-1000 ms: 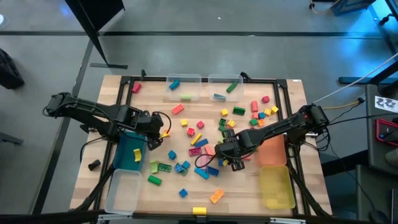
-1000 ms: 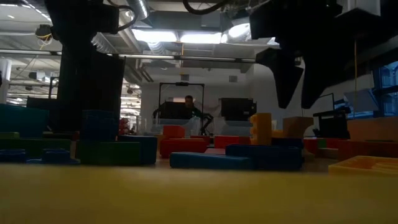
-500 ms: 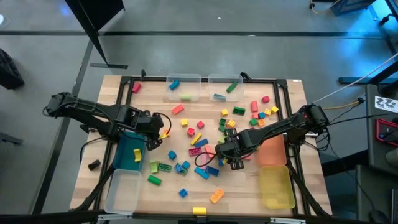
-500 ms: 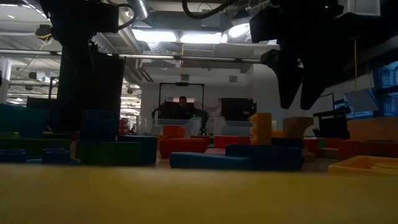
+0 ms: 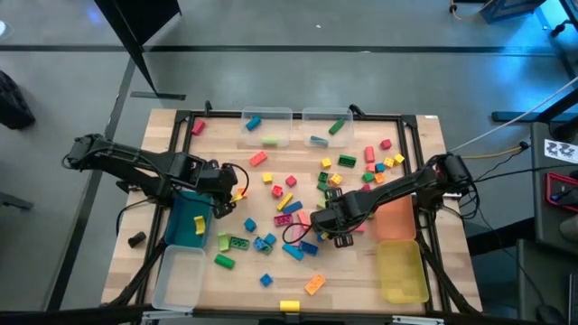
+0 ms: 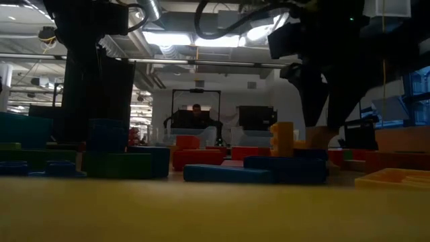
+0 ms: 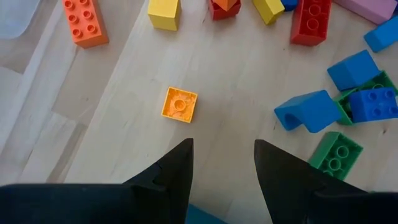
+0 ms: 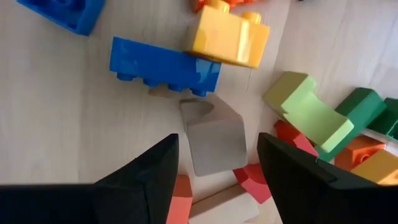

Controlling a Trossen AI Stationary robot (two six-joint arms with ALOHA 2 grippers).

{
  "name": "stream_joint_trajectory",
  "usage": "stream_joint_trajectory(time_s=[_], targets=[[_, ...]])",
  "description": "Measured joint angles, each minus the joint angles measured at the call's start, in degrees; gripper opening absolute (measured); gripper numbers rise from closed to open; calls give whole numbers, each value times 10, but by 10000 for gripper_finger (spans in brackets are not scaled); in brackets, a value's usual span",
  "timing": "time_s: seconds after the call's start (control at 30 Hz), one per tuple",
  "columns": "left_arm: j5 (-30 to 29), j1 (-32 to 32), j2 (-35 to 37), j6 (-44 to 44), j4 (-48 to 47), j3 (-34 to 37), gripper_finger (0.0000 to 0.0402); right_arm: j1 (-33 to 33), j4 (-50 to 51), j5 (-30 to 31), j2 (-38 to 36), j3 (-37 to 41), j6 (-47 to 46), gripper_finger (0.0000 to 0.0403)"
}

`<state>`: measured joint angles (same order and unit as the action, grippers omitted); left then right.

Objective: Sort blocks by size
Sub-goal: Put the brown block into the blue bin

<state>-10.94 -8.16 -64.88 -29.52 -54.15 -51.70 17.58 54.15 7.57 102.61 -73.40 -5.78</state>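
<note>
Your right gripper [image 8: 214, 165], fingers spread, straddles a grey block [image 8: 214, 142]; crowding red blocks [image 8: 292, 138] could jam the pinch

Dozens of small coloured blocks [image 5: 287, 204] lie scattered flat across the table's middle; a few sit in the far bins.

A light wooden counter [image 5: 361, 271] stands on a grey floor [image 5: 271, 77], while beyond its far edge bright ceiling lights [image 6: 195, 40] shine over a person [image 6: 196, 111] seated among monitors [image 6: 255, 117].
</note>
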Motion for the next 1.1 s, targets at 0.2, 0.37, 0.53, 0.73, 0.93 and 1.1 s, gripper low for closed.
stream_joint_trajectory(time_s=[0.2,0.37,0.53,0.73,0.93,1.1], targets=[[0,0,0,0,0,0,155,-6,2,-10,15,0,1,220],[0,0,0,0,2,0,155,-12,-3,-18,16,0,10,213],[0,0,0,0,4,1,155,-12,0,-18,16,0,13,156],[0,0,0,0,8,1,155,-12,18,-18,16,-1,12,132],[0,0,0,0,9,1,155,-11,109,-20,16,-43,11,132],[0,0,0,0,9,1,155,-10,206,-13,16,-107,-4,142]])
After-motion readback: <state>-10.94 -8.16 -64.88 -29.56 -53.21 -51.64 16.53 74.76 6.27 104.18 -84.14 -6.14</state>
